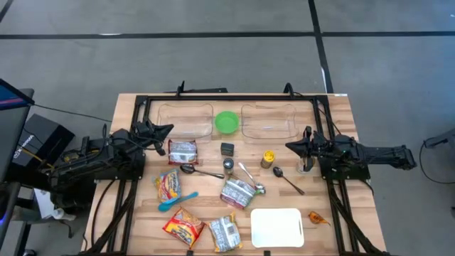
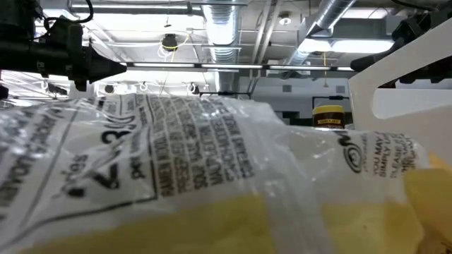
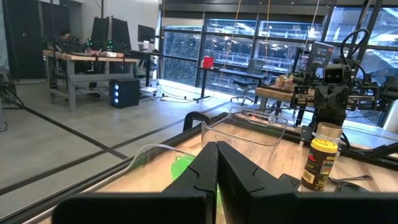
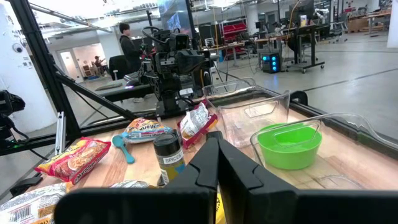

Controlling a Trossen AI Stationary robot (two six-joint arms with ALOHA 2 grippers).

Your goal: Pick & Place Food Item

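From above, the left gripper [image 1: 169, 129] sits at the table's 9 o'clock edge and the right gripper [image 1: 288, 146] at 3 o'clock, both pointing inward with fingers pressed together and nothing held. Only this high view lays out the food: a silver-red packet [image 1: 183, 151] just beside the left gripper, a yellow-red packet [image 1: 168, 184] at 7 o'clock of centre, a red noodle packet [image 1: 183, 227] and a grey packet [image 1: 225, 232] near the 6 o'clock edge, another silver packet [image 1: 237, 193] by the spoons [image 1: 249, 176]. The green bowl [image 1: 227, 121] stands at 12 o'clock between two clear containers [image 1: 185, 119]. The low view is almost filled by a clear printed wrapper [image 2: 191, 162] right at its lens, with a yellow-lidded jar [image 2: 328, 116] peeking behind. The left wrist view shows the spice jar's [image 3: 318, 164] label and the closed fingertips [image 3: 217, 171]; the right wrist view shows a person [image 4: 128, 41] in the room beyond, a dark-lidded jar [image 4: 167, 154] and a blue spoon [image 4: 122, 148].
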